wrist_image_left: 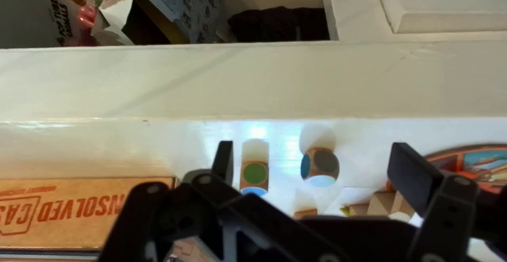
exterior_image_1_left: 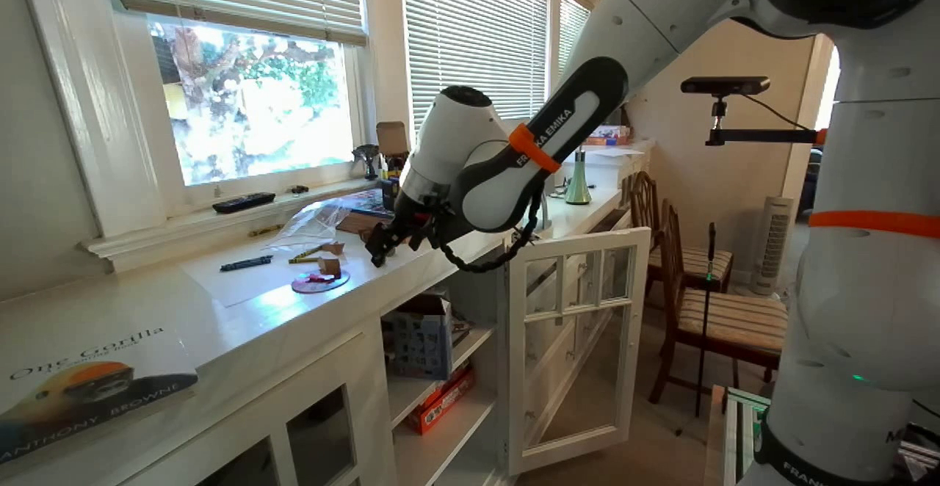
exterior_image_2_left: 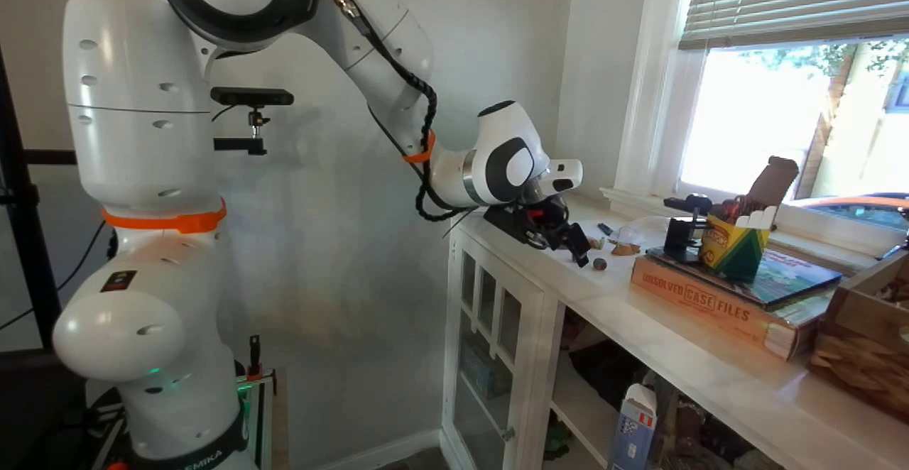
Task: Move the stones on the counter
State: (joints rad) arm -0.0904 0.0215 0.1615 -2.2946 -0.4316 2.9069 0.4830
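Observation:
The white counter runs under the window; it also shows in an exterior view and the wrist view. In the wrist view, a brown stone-like piece with a green dot and a rounder one with grey and blue dots stand on it. Both lie between the spread fingers of my open gripper, the green-dotted one nearer one finger. A third brown piece is mostly hidden by the gripper. A small round stone shows beside the gripper low over the counter; the gripper also shows in an exterior view.
A disc with small pieces, brown pieces, crayons and a plastic bag lie near the gripper. The case-files box bears a crayon box. A wooden box stands beyond. A cabinet door hangs open.

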